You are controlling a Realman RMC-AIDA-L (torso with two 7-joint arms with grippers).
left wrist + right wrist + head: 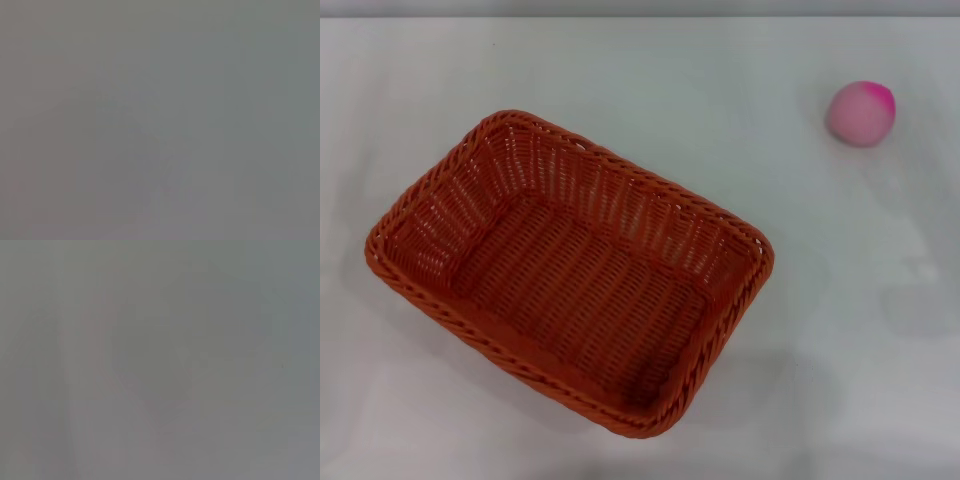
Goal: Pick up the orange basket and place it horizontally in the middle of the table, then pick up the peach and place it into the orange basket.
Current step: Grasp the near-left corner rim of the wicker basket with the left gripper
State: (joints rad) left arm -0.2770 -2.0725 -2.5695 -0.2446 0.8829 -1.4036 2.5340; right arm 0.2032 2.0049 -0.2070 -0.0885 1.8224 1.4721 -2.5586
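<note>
The orange basket [570,270] lies on the white table [720,90], left of centre and near the front, turned at a slant with its long side running from upper left to lower right. It holds nothing. The peach [861,113], pink with a magenta blush, rests alone at the far right. Neither gripper nor arm shows in the head view. Both wrist views are a plain grey blur with no object or fingers in them.
Bare white tabletop surrounds the basket and the peach. The table's far edge runs along the top of the head view.
</note>
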